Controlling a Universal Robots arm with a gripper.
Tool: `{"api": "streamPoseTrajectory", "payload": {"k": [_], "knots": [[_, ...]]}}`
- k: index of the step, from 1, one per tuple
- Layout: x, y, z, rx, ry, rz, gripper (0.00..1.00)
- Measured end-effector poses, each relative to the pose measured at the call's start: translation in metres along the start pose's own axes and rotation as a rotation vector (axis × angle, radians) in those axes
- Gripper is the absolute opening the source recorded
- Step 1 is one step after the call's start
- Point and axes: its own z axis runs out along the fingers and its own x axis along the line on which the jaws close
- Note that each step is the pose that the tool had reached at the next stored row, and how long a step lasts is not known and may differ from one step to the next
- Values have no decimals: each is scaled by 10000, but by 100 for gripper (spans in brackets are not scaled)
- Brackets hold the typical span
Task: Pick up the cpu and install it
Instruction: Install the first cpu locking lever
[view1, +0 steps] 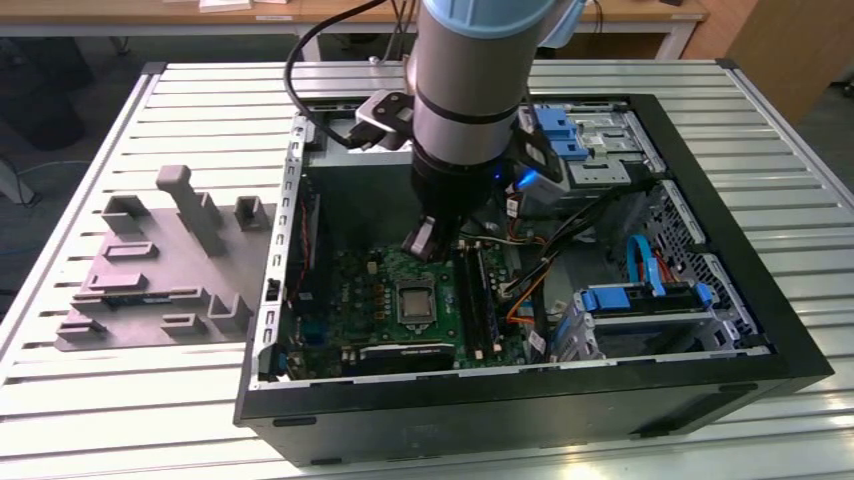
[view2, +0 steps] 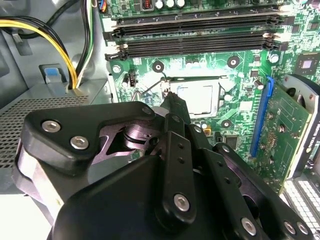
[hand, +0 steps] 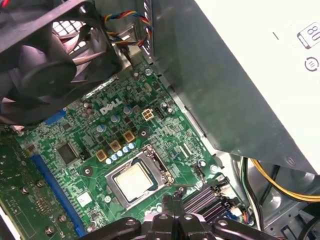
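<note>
Reaching down into the open computer case (view1: 747, 330), the arm in the exterior view carries its hand (view1: 430, 243) just above the green motherboard (view1: 360, 300), close to the socket (view1: 415, 301). The case lies on its side on a slatted metal worktop (view1: 160, 400), and a grey moulded tray (view1: 147, 275) sits on the worktop toward the exterior view's left of the case. Blue drive brackets (view1: 638, 297) and cables lie toward the exterior view's right inside the case.

In the second wrist view, the hand (view2: 169, 96) tapers to fingertips pressed together with nothing between them, just beside the socket frame (view2: 196, 78). The cpu (view2: 195, 97) lies flat inside that socket, its pale metal top showing. Dark memory slots (view2: 195, 35) run beyond it.

In the first wrist view, the cpu (hand: 134, 181) sits seated in the socket (hand: 152, 155), with the clenched hand (hand: 171, 197) close by its corner. A black fan (hand: 55, 65) and a big grey metal box (hand: 240, 75) stand over the board.
</note>
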Motion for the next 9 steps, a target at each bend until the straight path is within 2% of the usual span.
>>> {"api": "streamPoseTrajectory", "payload": {"k": [9], "knots": [[-131,10,18,1,-4,0,11]]}}
